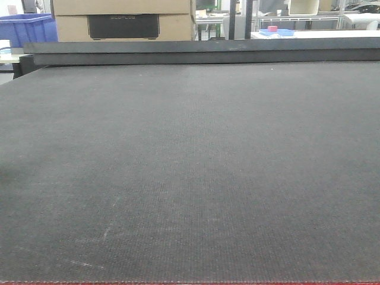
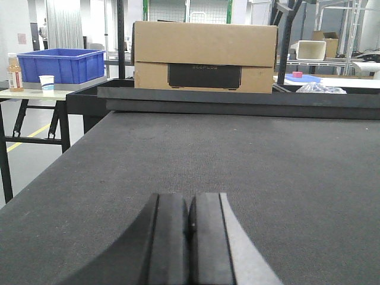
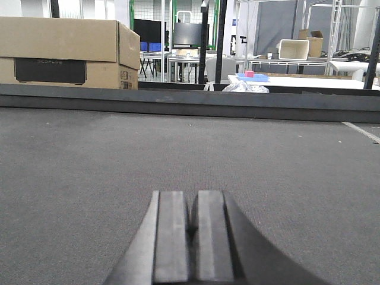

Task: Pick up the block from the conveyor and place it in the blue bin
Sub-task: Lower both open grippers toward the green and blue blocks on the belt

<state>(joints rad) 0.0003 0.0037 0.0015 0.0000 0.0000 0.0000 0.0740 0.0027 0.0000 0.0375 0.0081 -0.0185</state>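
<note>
The conveyor (image 1: 190, 172) is a wide dark grey woven belt that fills the front view, with a thin red frame edge at the bottom. No block shows on it in any view. The blue bin (image 2: 61, 65) stands on a side table beyond the belt's far left corner, and its corner shows as blue bin (image 1: 27, 28) in the front view. My left gripper (image 2: 189, 199) hovers low over the belt, shut with its pads together and nothing between them. My right gripper (image 3: 193, 196) is likewise shut and empty over the belt.
A large cardboard box (image 2: 205, 56) sits behind the raised black rail (image 2: 237, 101) at the belt's far end. A paper cup (image 2: 46, 82) and a bottle (image 2: 15, 72) stand by the bin. A white table (image 3: 297, 81) with a small pink item (image 3: 249, 74) lies far right.
</note>
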